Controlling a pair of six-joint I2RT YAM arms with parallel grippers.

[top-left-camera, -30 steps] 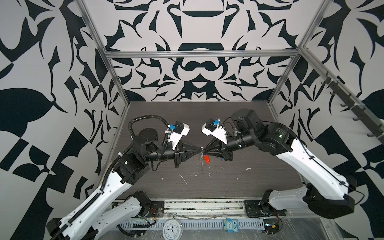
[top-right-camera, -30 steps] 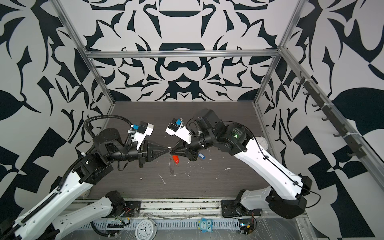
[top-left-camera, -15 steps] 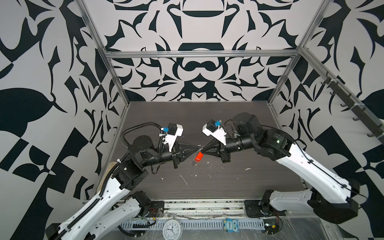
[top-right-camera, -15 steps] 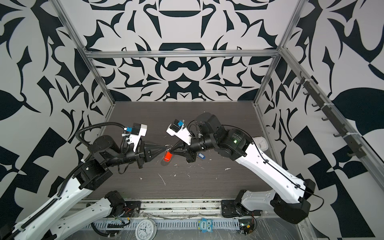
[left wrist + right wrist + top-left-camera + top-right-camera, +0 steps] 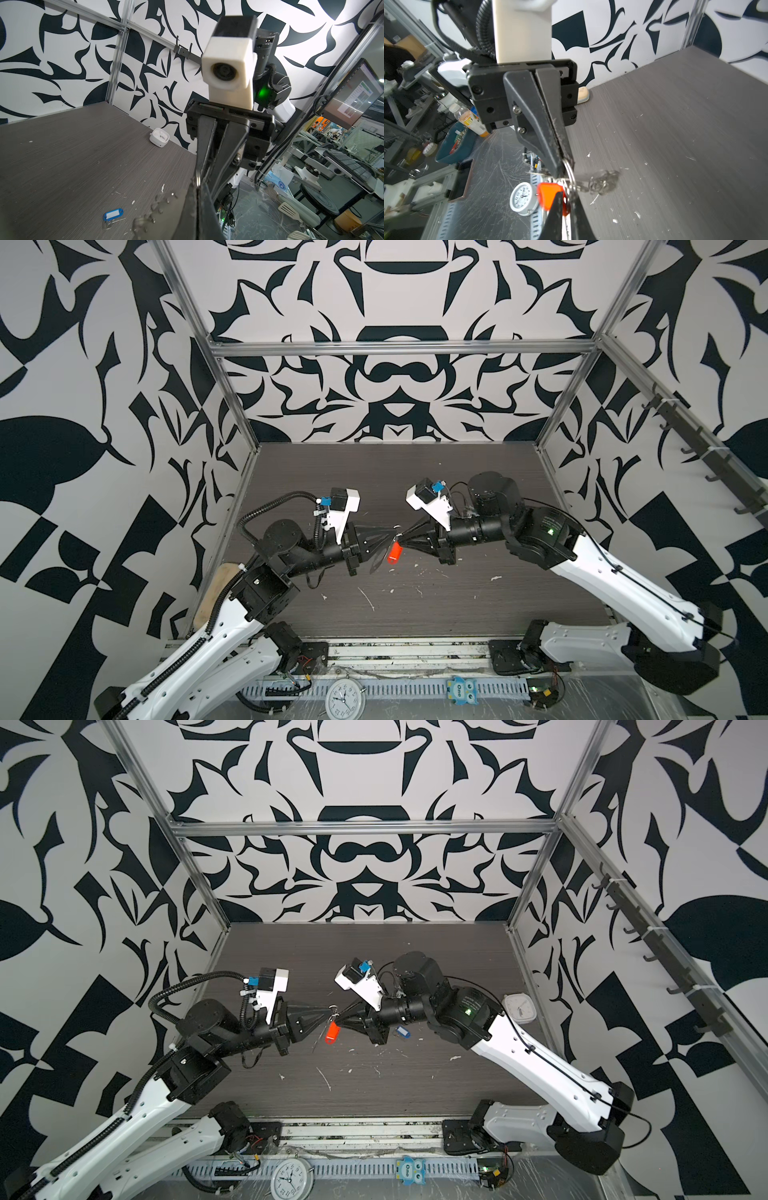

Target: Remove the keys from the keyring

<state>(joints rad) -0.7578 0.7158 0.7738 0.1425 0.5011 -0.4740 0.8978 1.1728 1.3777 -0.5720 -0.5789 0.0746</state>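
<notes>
One of the two keys is off: the blue oblong plastic tag point(image 5: 113, 214), with small silvery metal at its end, lies flat on the dark wood-grain bench point(image 5: 374, 489), touched by neither arm. In a top view it sits at three o'clock of the work point, just beside the right arm's wrist. The red oblong plastic tag point(image 5: 331, 1032) is not yet off; it dangles at six o'clock below the short chain of thin silvery rings point(image 5: 570, 174), which is held in the air above the bench's middle. The left pincer point(image 5: 565, 164), reaching in from nine o'clock, is pressed together with a ring of that chain caught between its tips; the loose links hang to one side, blurred. The right pincer point(image 5: 338, 1016) comes in from three o'clock, nearly tip to tip with the left. Its jaws show a narrow gap beside the red tag's head; whether they bear on ring or tag cannot be told. Judgement: roughly half done, with the red tag left to work off.
</notes>
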